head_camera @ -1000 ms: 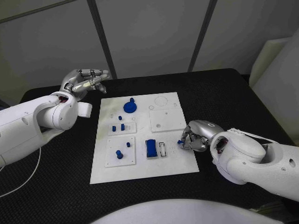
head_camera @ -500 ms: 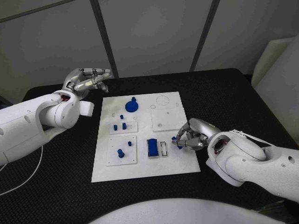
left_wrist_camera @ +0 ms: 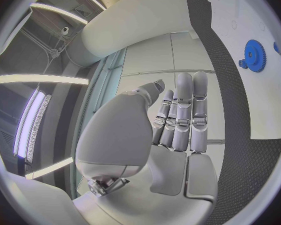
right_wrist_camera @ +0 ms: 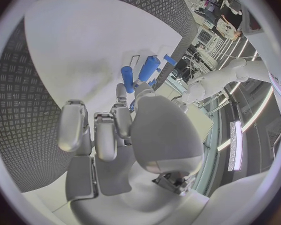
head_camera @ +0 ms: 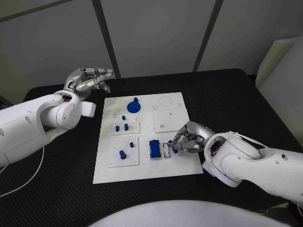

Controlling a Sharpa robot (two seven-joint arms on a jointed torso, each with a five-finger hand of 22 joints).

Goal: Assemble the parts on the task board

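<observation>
Right robot hand [head_camera: 185, 142] has shifted left, pinching one part [head_camera: 173, 143]; left robot hand [head_camera: 89, 80] empty, fingers apart.

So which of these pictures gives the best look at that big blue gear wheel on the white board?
The head view: the blue gear sits whole on the task board, its place clear. The left wrist view shows it too, toothed edge plain, but bent at the circle's rim. In the right wrist view I cannot pick it out.

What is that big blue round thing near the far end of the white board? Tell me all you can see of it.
The blue toothed gear wheel looks like plastic, with a small hole at its centre. It lies on the white task board, near its far edge. A much smaller blue piece sits right beside it. Neither hand touches it.
</observation>
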